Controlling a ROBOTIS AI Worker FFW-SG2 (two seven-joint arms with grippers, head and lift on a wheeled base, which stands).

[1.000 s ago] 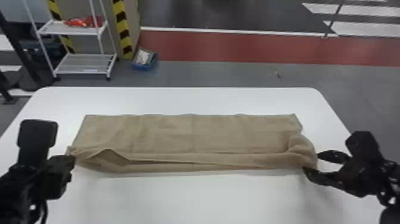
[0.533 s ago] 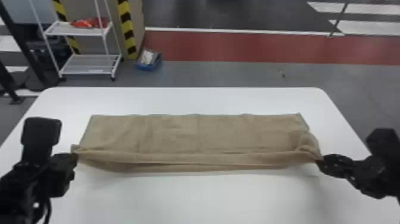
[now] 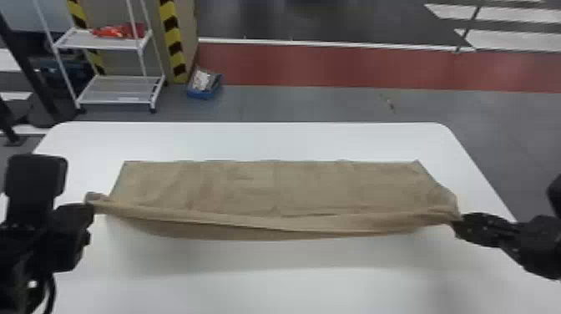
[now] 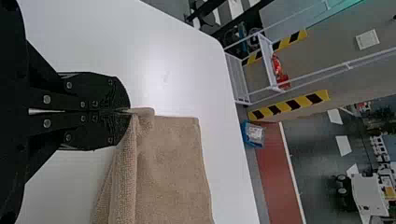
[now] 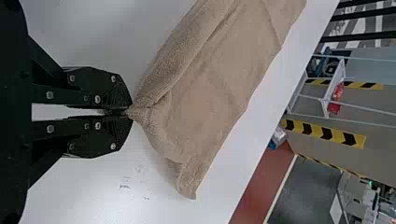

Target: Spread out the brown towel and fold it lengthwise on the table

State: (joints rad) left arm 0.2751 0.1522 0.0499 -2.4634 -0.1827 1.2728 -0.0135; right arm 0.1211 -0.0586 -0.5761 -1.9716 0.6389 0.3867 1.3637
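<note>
Left gripper (image 3: pixel 89 205): closed on towel (image 3: pixel 271 188), one end pinched at tips. Right gripper (image 3: pixel 457 222): closed, opposite end bunched in tips. Towel: brown, long strip across white table (image 3: pixel 292 288), near side loosely creased.

Towel (image 3: pixel 267 183): matt cloth, rough loops seen throughout
Table (image 3: pixel 292 142): smooth, a soft sheen shown
Left gripper (image 3: pixel 89 206), right gripper (image 3: pixel 457 222): matt black surfaces, studded with shiny metal screws (image 4: pixel 46 99)
</note>
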